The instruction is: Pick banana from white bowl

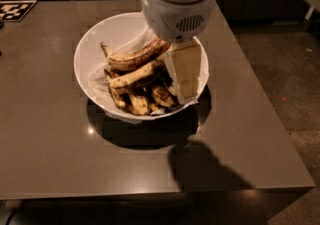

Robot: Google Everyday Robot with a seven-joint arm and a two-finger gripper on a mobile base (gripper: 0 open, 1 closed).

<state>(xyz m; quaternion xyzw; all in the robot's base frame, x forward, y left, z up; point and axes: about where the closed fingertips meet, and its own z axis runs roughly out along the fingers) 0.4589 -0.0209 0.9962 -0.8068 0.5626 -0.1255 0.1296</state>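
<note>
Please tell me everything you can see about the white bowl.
The white bowl is large, round and glossy, with a thin rim. It stands upright on the dark table, casting a shadow in front. Crumpled white paper lines it, and overripe bananas lie piled inside. The gripper hangs over its right side, hiding part of the rim.

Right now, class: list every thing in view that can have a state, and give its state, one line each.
Tool, lowered over the right side of the bowl, beside the pile.
Banana, lying across the pile, not yet lifted.
Bowl, upright on the table, paper-lined, holding bananas.
Curved banana, lying on top, just behind the long one.
Short bananas, lying low at the front.
Table, bearing the bowl.
</note>
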